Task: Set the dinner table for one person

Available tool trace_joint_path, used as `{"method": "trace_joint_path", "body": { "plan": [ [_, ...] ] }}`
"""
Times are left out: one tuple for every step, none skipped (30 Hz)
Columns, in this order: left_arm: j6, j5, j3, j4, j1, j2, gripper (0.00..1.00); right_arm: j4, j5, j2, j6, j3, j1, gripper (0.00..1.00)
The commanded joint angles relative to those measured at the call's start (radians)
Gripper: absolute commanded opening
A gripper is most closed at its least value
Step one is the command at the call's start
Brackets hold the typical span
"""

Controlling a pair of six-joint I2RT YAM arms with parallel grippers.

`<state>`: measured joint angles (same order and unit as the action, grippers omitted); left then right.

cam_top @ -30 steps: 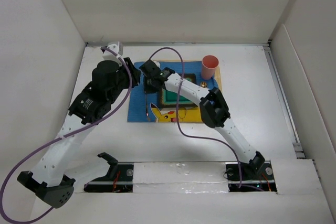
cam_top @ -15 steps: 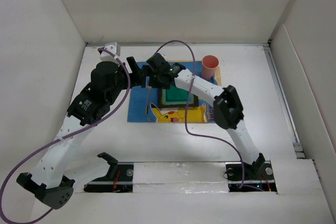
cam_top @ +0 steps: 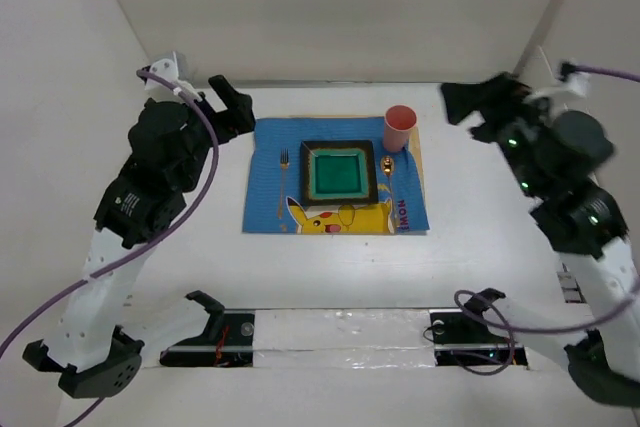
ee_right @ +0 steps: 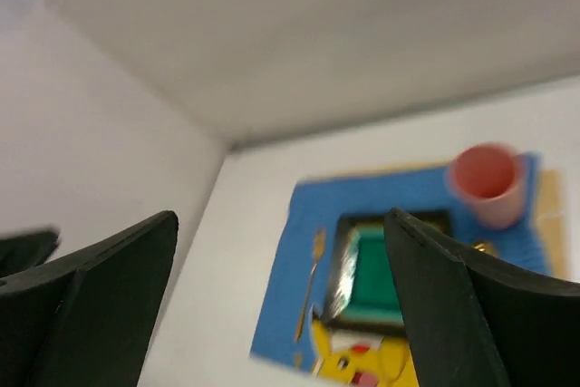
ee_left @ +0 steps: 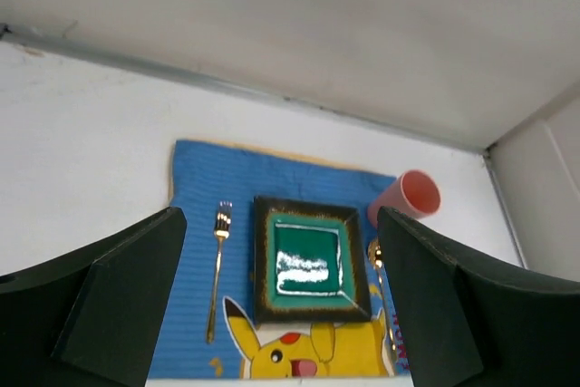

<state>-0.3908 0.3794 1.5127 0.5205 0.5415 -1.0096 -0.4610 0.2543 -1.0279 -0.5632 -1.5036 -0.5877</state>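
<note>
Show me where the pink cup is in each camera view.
Top external: pink cup right of centre, on the far right corner of the placemat.
Left wrist: it sits at middle right.
Right wrist: it sits right of centre, slightly blurred.
Shared landmark: the green square plate, below and left of it in every view.

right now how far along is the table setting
Looks done: plate centred on the placemat, fork to its left, spoon to its right, cup at the far right corner. In hand: nothing, left gripper and right gripper both open, empty. Left: nothing obvious.
</note>
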Motion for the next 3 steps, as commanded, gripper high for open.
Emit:
{"method": "trace_joint_path", "body": {
  "plan": [
    [0.033, 0.059, 0.050, -0.030, -0.005, 0.028, 0.85, -0.057, 0.112, 0.103, 0.043, 0.055, 0.126, 1.00],
    [0.030, 0.064, 0.047, -0.030, -0.005, 0.034, 0.86, -0.076, 0.094, 0.121, 0.043, 0.063, 0.161, 1.00],
    [0.024, 0.070, 0.044, -0.022, -0.005, 0.034, 0.87, -0.103, 0.073, 0.146, 0.045, 0.075, 0.223, 1.00]
  ]
}}
